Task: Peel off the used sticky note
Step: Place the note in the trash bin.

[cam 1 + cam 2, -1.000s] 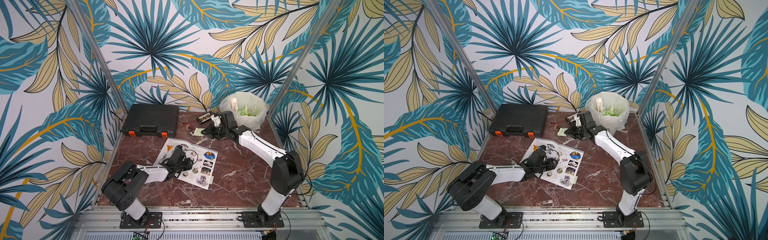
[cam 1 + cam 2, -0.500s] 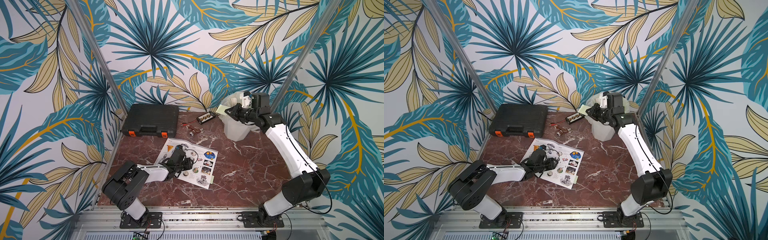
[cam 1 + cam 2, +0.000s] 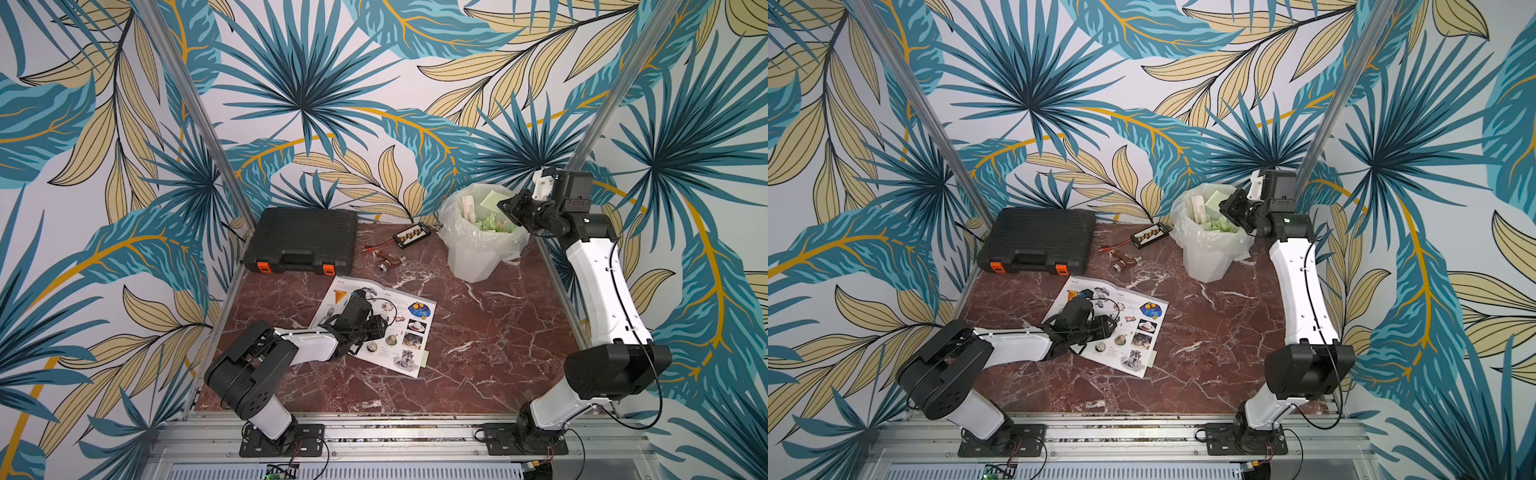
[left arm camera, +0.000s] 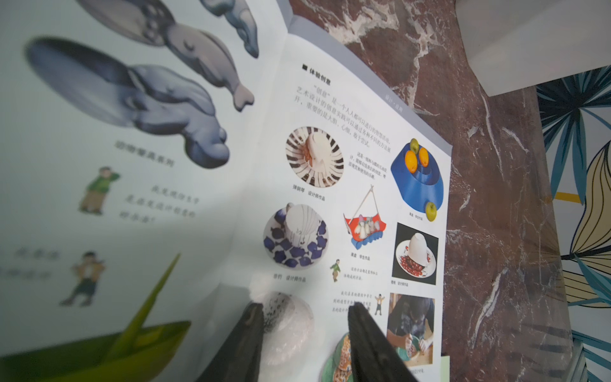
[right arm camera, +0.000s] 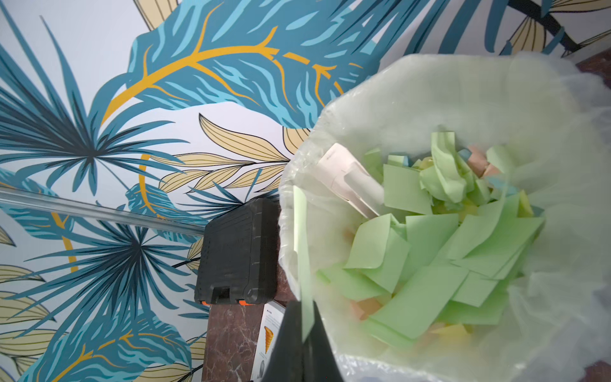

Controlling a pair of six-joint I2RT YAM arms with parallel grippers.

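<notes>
Right gripper (image 5: 301,327) is pinched shut on a green sticky note (image 5: 302,251), held edge-on over the lined bin (image 3: 478,257) at upper right in both top views. Left gripper (image 4: 304,309) is part open, gripping nothing, tips down at the open booklet (image 3: 411,332) mid-frame. The bin holds many green notes.

top views high, frontal, share whole table (image 3: 478,332); left wrist near booklet (image 4: 198,165); right wrist above bin (image 5: 413,86).

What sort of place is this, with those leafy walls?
Probably a robot test booth: a white left robot arm and right robot arm bolted to a metal rail, leaf-printed wall panels boxing in a red marbled tabletop.
</notes>
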